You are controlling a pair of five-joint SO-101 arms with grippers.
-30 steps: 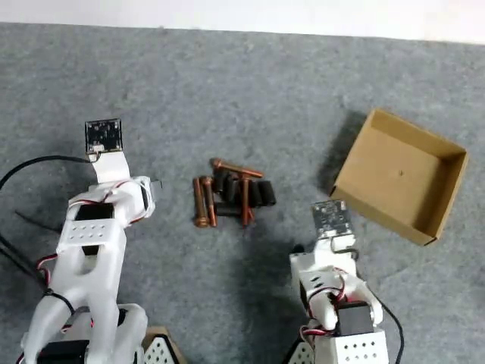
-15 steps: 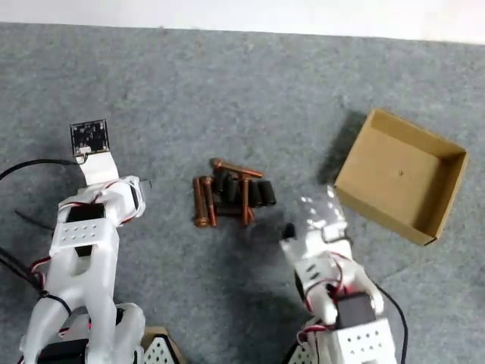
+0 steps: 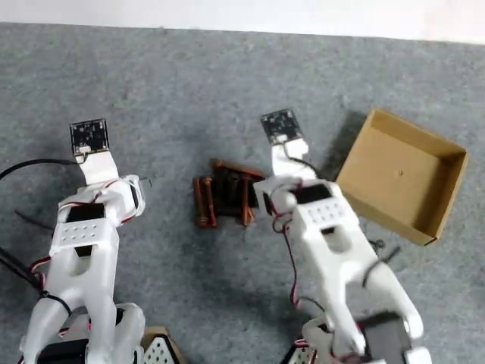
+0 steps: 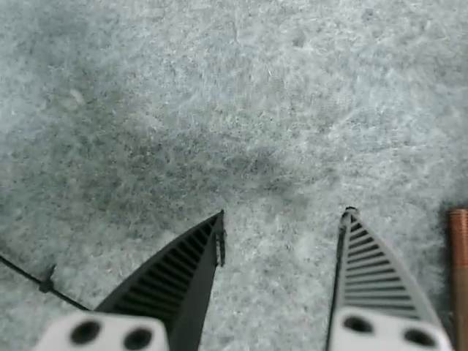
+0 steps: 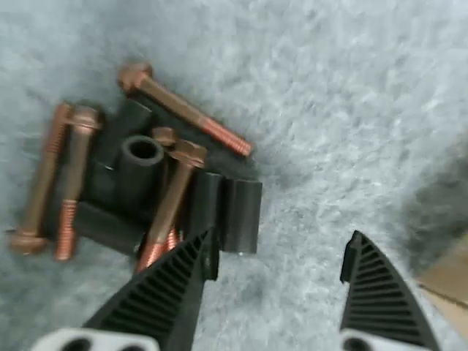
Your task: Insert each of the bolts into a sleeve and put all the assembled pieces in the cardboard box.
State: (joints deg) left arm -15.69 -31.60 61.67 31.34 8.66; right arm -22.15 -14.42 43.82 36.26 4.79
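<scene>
Several copper bolts (image 3: 203,201) and black sleeves (image 3: 227,186) lie in a loose pile at the middle of the grey mat. In the right wrist view one long bolt (image 5: 186,113) lies across the far side of the pile, and one sleeve (image 5: 140,157) shows its hollow end. My right gripper (image 5: 281,248) hangs open just beside the pile, with a black sleeve (image 5: 241,216) close to one fingertip and nothing held. My left gripper (image 4: 281,227) is open over bare mat left of the pile, with one bolt (image 4: 459,256) at the view's edge.
The cardboard box (image 3: 399,173) stands open at the right of the mat, close to my right arm (image 3: 318,220); its corner (image 5: 447,281) shows in the right wrist view. Bare mat lies behind the pile and between the arms. A black cable (image 4: 29,281) trails by my left arm.
My right arm has swung forward and left from the front of the table to the pile's right side. My left arm shifted slightly left, then stayed still.
</scene>
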